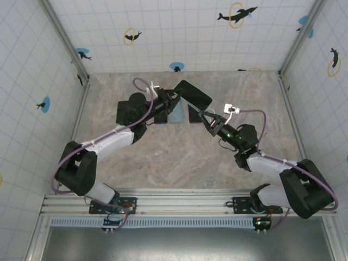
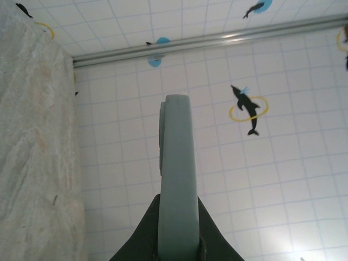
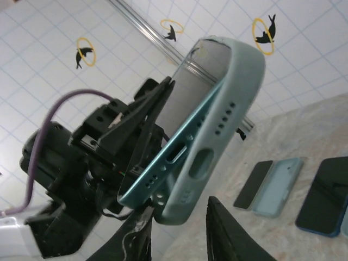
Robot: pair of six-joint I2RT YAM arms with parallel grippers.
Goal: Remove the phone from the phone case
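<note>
The tiled walls (image 1: 179, 32) enclose the marble surface (image 1: 179, 157) on three sides. The left arm (image 1: 109, 142) and right arm (image 1: 272, 163) both reach over the far-middle part of the surface.

1. Phone case (image 3: 239, 92) — grey-green, held clear above the far-middle of the surface and tilted, with its port end lowest. In the left wrist view its edge (image 2: 176, 174) stands upright in the centre.
2. Phone (image 3: 187, 98) — sits in the phone case above the surface. Along the port end the case wall stands away from the phone's teal frame; the other end is hidden, so how far it is seated cannot be determined.
3. Blue-edged handset (image 3: 326, 204) — lies flat on the surface, screen up.
4. Pale case (image 3: 278, 187) — lies flat on the surface, just beside a dark handset (image 3: 254, 185).
5. Left fingers (image 3: 142, 111) — clamped on the phone case with the phone in it. One finger presses the screen side. The left wrist view shows the case edge pinched between both fingers (image 2: 142, 236).
6. Right fingers (image 3: 225, 234) — standing apart, above the surface and just below the port end of the phone case. Whether either finger touches the case cannot be determined.
</note>
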